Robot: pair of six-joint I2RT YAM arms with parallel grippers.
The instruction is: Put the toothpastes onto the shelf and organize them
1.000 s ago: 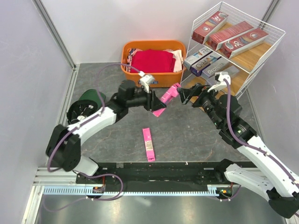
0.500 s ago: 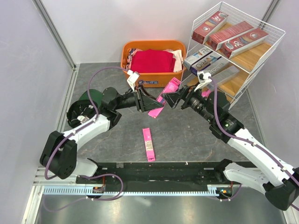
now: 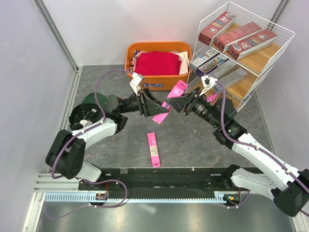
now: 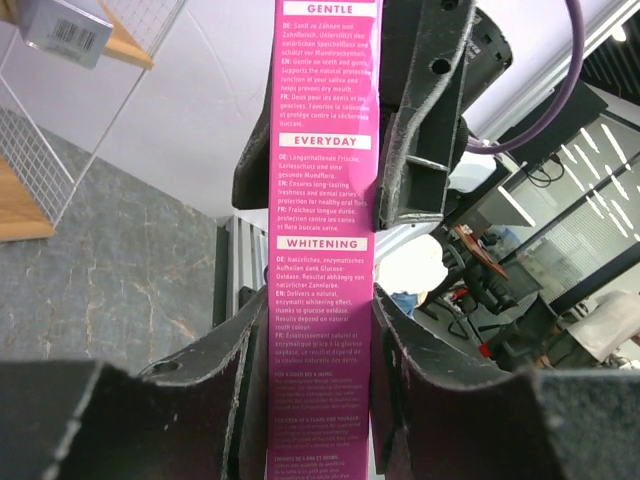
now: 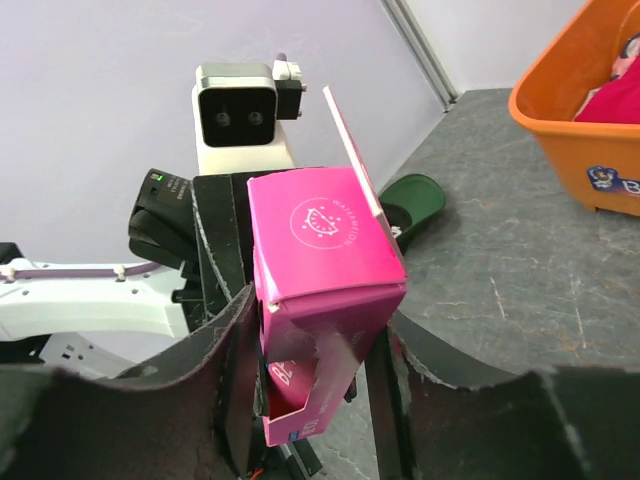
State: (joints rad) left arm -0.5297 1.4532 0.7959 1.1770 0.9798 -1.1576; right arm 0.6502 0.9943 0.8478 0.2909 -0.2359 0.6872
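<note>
The left gripper (image 3: 156, 108) is clamped on 1 end of a pink box (image 3: 177, 90) of toothpaste. The box is up in the air over the middle of the desk (image 3: 193, 140), a bit toward the far edge, and it tilts up toward the shelf (image 3: 263, 60). The right gripper (image 3: 170, 104) is at the same box from the other side. In the right wrist view its 2 fingers (image 5: 240, 330) sit on both sides of the box, very close to it, but I cannot tell if they pinch it. In the left wrist view the box (image 4: 322, 200) runs straight up between the left gripper's fingers (image 4: 245, 340), and you can read GENTLE, EVERYDAY and WHITENING on it. A second pink box (image 3: 153, 149) lies flat on the desk, near the middle of the near edge. The shelf stands at the far right corner. Its top board holds 3 dark red boxes (image 3: 237, 35) side by side. The board under it holds more boxes, white, purple and grey (image 3: 216, 65). An orange basket (image 3: 145, 79) with red clothes (image 3: 157, 63) sits at the far edge, just left of the shelf. A dark green round thing (image 3: 91, 104) lies by the left edge.
</note>
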